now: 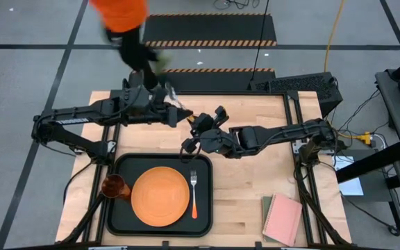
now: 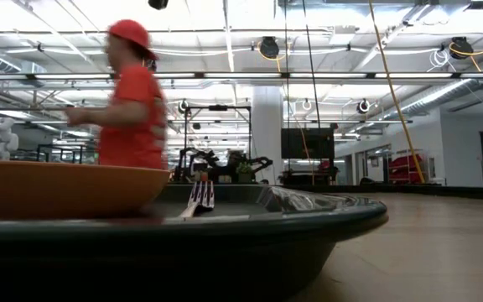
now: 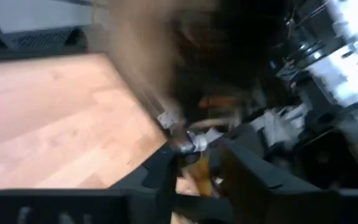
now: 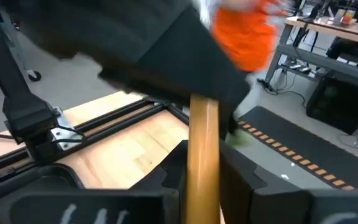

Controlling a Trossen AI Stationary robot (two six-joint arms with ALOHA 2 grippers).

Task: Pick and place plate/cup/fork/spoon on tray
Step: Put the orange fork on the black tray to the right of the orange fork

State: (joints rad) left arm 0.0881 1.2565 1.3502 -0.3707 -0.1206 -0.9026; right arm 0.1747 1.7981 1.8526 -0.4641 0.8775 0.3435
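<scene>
The black tray [image 1: 203,182] lies at the table's near left and holds the orange plate [image 1: 160,196] and, to its right, the fork [image 1: 194,194]. The amber cup [image 1: 114,186] stands at the tray's left edge. The spoon [image 4: 204,149] is in the air over the table's middle, behind the tray. My left gripper [image 1: 184,113] and my right gripper [image 1: 198,127] meet tip to tip there, the right one shut on the spoon, the left one opening. In the low view the plate [image 2: 57,189] and the fork [image 2: 201,197] show on the tray [image 2: 325,222]. My left gripper has the spoon's silver bowl end [image 3: 186,143] between its two fingers, coming level from the table's left. The view is blurred, so the kind of hold does not show. My right gripper pinches the orange-yellow handle [image 4: 204,134] between its two fingers, which lie across it. It comes from the table's right. The spoon is lifted clear of the table, and its far end goes under the left gripper.
A person in an orange shirt [image 1: 120,14] stands behind the table's far edge and also shows in the low view [image 2: 132,109]. A pink notebook [image 1: 283,219] lies at the table's near right. Bare wood lies between the tray and the notebook.
</scene>
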